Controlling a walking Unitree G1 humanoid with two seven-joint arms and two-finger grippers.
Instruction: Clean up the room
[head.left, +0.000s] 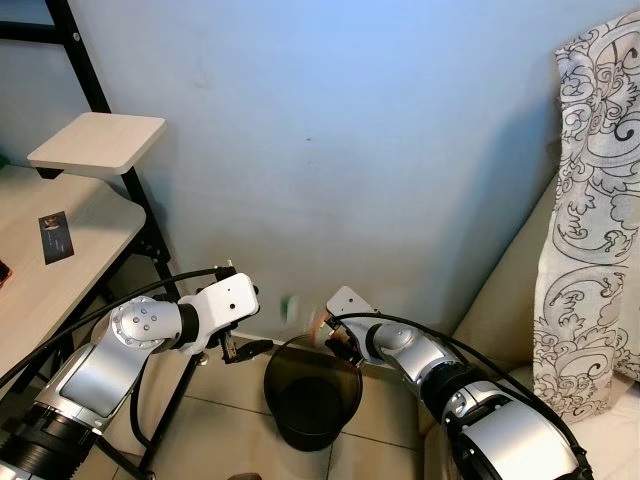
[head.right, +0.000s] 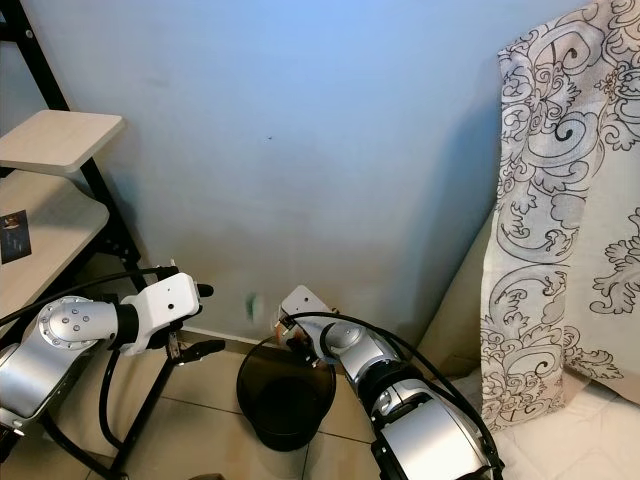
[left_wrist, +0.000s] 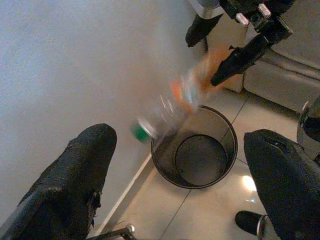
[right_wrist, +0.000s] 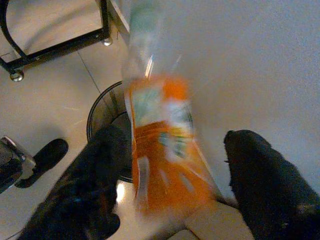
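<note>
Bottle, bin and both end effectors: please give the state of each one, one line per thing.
Plastic bottle: blurred by motion, between the right end effector's open fingers, above the bin; I cannot tell if it is touched.
Bin: upright on the floor, open top, looks empty inside.
Right end effector: open, above the bin's rim.
Left end effector: open, holding nothing, beside the bin.
</note>
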